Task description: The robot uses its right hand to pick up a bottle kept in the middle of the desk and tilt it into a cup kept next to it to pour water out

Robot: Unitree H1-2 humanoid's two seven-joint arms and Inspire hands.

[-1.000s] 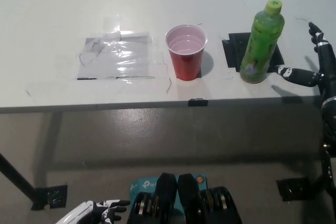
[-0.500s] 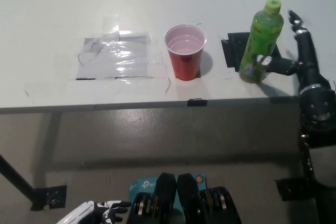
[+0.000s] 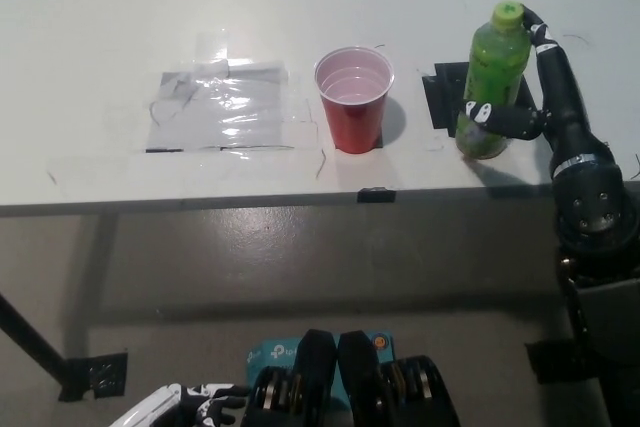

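Two hands are in view, and only one is at work. Low at the left edge of the picture, my white left hand rests in front of the desk, its fingers loosely apart and holding nothing. On the desk, a patch of clear tape lies to the left of the red cup, which stands upright with its mouth open. Just right of the cup, the green bottle stands upright on a square of black tape, cap on. My black right hand wraps around the bottle, thumb across its lower front and fingers behind it up toward the neck. A second ago that hand was spread open to the right of the bottle, clear of it; half a second ago it had just reached the bottle's side.
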